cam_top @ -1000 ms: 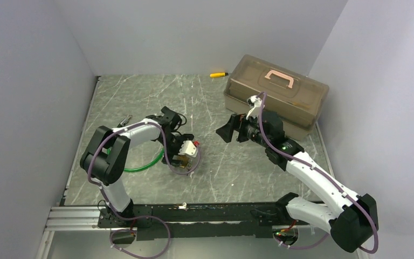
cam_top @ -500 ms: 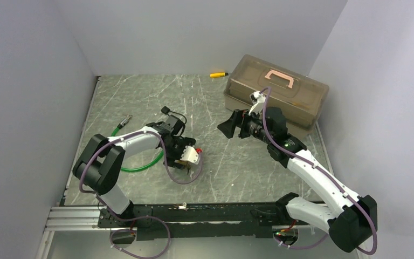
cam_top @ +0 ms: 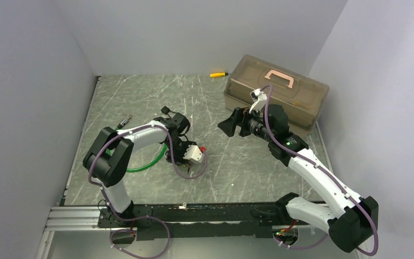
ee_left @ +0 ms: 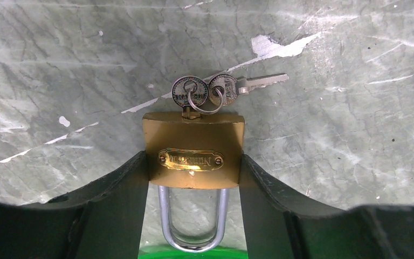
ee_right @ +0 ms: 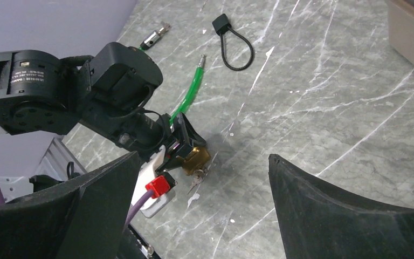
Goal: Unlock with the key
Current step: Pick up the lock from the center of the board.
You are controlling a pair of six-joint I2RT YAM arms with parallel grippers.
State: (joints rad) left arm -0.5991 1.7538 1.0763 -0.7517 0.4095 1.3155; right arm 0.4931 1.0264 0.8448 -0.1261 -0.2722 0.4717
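Presently the small brass padlock (ee_left: 193, 141) is clamped by its flanks in the left gripper (ee_left: 193, 164), evidently for steadying, the tiny silvery metal key (ee_left: 188, 93) being seated in its keyway, while the right gripper (ee_right: 204, 159) is held spread and empty, well apart from the padlock.

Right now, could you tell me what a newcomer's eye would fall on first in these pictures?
A brass padlock sits clasped in the left gripper, one key in its keyhole and a spare hanging on the same ring. Far right stands a brown translucent toolbox, the open right gripper hovering before it.
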